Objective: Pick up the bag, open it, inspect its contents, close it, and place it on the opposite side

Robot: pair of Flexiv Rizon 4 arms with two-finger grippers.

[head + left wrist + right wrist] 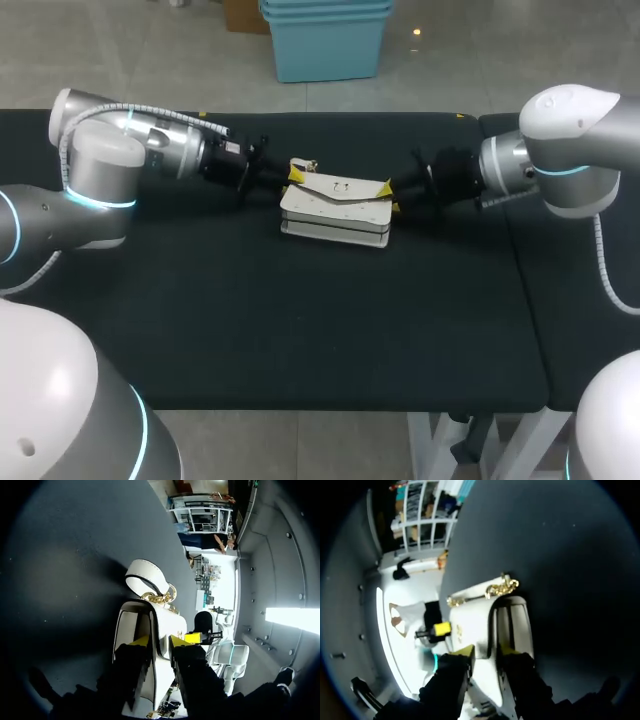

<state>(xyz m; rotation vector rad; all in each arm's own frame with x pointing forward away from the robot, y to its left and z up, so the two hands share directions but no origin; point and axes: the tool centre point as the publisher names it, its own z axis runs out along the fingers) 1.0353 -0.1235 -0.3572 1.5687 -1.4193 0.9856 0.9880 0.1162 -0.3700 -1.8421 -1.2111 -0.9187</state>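
Your left gripper (160, 641) is clamped on one end of the white bag (335, 208). Its wrist view shows a bag wall pinched between the yellow tips. The gold chain (159, 598) and white handle (145, 577) lie just ahead of them. Your right gripper (485, 651) grasps the opposite end the same way, with the chain ahead of its fingers. The head view shows both hands at once, the bag lying between them on the black table (300, 330), flap down. Only the wrist views show the chain clearly.
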